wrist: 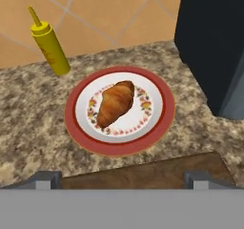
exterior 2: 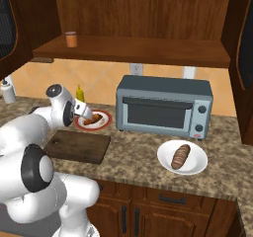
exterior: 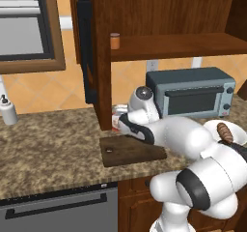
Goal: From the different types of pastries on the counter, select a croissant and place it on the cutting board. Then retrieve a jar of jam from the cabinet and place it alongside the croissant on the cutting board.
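A white robot arm is reaching over the speckled granite counter in a simulated kitchen, its tool standing wide and released, grasping nothing, with the two dark fingertips showing far apart in the hand view. The tool is hovering above the far edge of the dark wooden cutting board, which is lying bare near the counter's front edge. Just beyond the board, toward the back of the counter, the golden-orange croissant is resting in the middle of a red-rimmed plate, untouched. A yellow squeeze bottle is standing upright behind the plate, close to the tiled wall. A grey toaster oven is sitting beside the plate, against the back of the counter. In front of the oven, nearer the front edge, a darker brown oblong pastry is lying on a plain white plate. Overhead, the jar of jam is standing upright at one end of the shelf inside the open reddish-brown cabinet. A white bottle with a dark cap is standing far along the counter, well apart from the board.
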Motion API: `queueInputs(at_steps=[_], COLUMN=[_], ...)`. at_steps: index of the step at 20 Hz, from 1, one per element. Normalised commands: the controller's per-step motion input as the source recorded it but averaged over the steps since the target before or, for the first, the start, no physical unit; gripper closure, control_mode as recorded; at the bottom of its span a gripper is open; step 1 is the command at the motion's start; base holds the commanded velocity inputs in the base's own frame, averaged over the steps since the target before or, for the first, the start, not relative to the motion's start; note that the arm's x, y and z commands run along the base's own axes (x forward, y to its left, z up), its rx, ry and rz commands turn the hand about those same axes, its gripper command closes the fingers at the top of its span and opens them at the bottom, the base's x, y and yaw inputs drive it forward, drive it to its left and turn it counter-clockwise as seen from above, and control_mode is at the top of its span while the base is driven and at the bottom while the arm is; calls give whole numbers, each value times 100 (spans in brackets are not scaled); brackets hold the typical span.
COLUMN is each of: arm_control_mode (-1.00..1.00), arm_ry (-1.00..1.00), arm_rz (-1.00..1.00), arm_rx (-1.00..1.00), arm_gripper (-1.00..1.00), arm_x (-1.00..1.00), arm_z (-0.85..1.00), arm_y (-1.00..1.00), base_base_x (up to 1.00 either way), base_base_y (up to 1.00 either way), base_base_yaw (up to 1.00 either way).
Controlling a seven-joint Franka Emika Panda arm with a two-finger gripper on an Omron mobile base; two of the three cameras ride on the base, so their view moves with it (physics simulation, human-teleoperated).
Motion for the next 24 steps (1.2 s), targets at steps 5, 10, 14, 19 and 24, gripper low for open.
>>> queueInputs(at_steps=[5, 10, 14, 19, 24], arm_control_mode=[-100, -100, -100, -100, -100], arm_ry=[0, 0, 0, 0, 0], arm_rz=[-4, 0, 0, 0, 0], arm_rx=[4, 0, 0, 0, 0], arm_gripper=[-100, -100, -100, -100, -100], arm_x=[43, 32, 26, 22, 17], arm_z=[-3, -19, -23, -17, -20], arm_y=[21, -5, -4, 0, 0], base_base_x=[0, 0, 0, 0, 0], base_base_y=[0, 0, 0, 0, 0], base_base_yaw=[0, 0, 0, 0, 0])
